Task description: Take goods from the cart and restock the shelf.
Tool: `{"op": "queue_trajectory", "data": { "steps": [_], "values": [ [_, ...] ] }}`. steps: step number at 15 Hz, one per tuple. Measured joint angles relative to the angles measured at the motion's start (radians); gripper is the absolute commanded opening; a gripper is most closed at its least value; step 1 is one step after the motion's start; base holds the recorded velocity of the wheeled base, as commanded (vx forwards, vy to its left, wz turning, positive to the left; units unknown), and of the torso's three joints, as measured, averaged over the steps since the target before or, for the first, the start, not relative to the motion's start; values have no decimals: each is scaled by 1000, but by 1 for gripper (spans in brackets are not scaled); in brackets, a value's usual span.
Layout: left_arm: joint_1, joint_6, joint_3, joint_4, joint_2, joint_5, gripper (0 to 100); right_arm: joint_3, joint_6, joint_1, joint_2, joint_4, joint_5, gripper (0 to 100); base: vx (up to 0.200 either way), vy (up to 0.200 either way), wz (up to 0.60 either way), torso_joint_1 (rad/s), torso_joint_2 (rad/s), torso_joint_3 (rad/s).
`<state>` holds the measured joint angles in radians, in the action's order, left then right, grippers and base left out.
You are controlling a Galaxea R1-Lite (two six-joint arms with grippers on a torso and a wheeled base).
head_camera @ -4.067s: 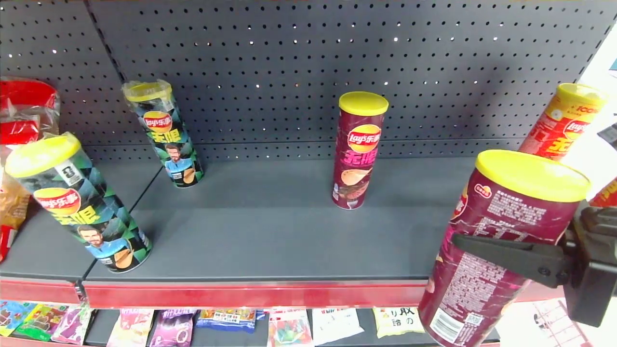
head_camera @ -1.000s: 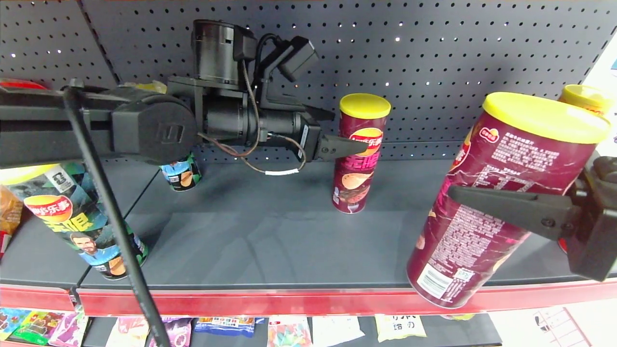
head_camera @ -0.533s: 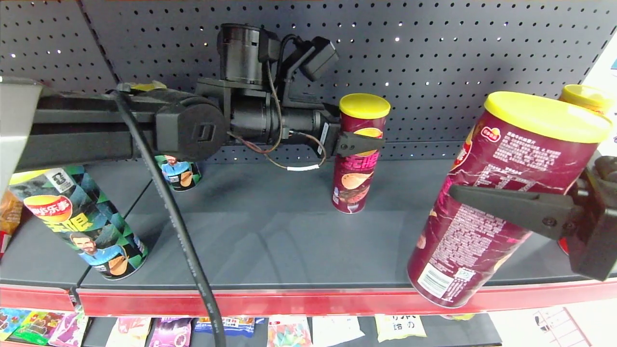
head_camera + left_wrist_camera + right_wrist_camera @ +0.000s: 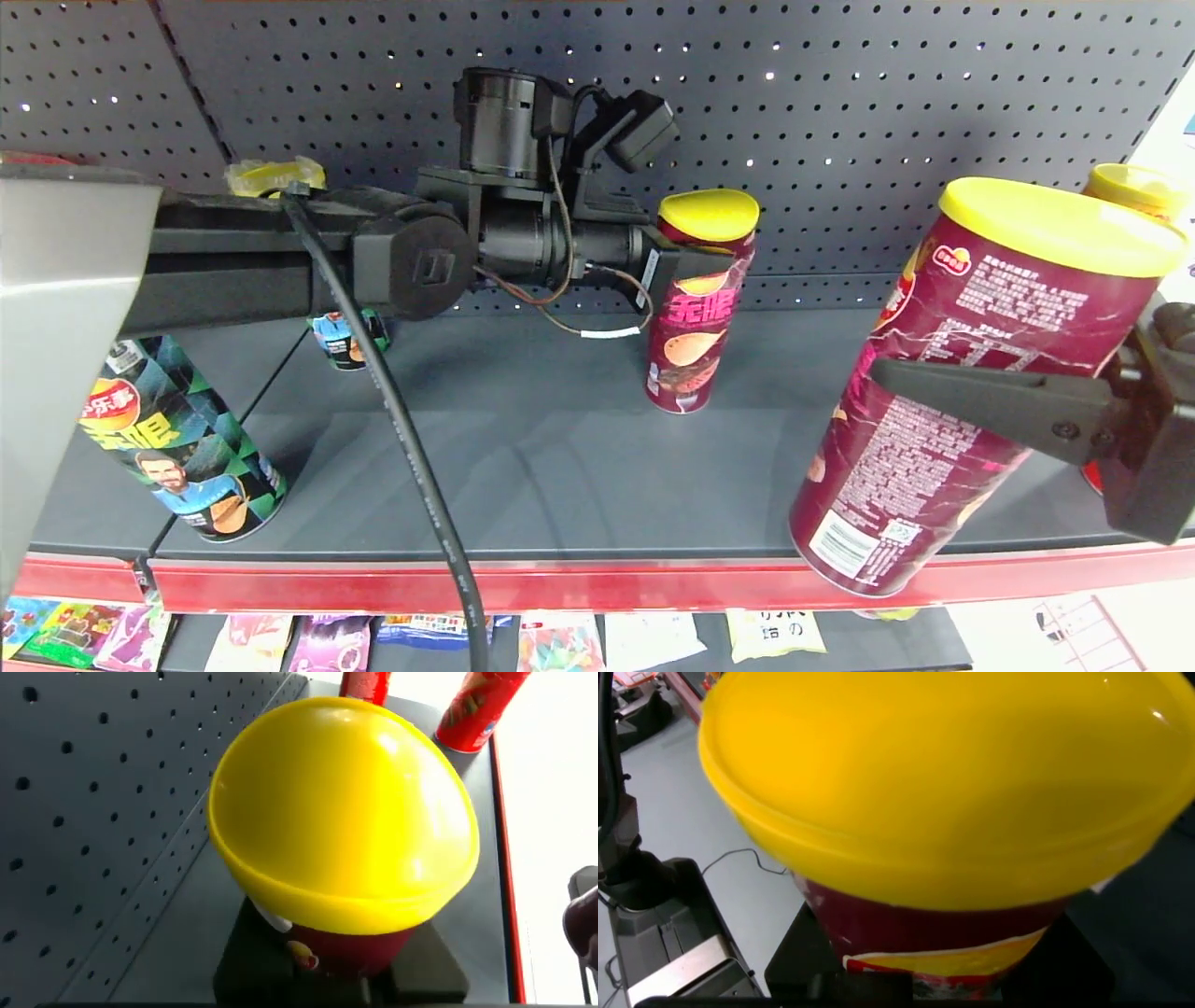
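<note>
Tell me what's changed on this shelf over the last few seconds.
The left gripper came in from the left and closed on the middle can, tipping it slightly. The right gripper raised the near can at first, then held still. The green cans stayed put.

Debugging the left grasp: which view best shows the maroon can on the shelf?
Head view: the shelf can shows full length, tilted, left claw clamped near its top. Left wrist view gives mostly its yellow lid. Right wrist view has the other can.
</note>
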<state>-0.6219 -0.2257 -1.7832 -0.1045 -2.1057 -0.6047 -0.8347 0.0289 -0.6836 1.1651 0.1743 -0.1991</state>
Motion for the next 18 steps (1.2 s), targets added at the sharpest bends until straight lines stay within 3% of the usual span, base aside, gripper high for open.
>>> {"op": "queue_trajectory", "data": {
  "steps": [5, 11, 18],
  "values": [
    [-1, 5, 63, 4, 52, -19, 0, -4, 0, 0, 3, 0, 0, 0, 0, 0, 0, 0, 0, 0],
    [-31, 4, 298, -1, 209, -26, 0, -13, 0, 0, 7, 0, -1, 0, 0, 0, 0, 0, 0, 0],
    [-45, 5, 455, -24, 323, -18, 0, -16, 0, 0, 7, 0, -1, 0, 0, 0, 0, 0, 0, 0]
  ]
}}
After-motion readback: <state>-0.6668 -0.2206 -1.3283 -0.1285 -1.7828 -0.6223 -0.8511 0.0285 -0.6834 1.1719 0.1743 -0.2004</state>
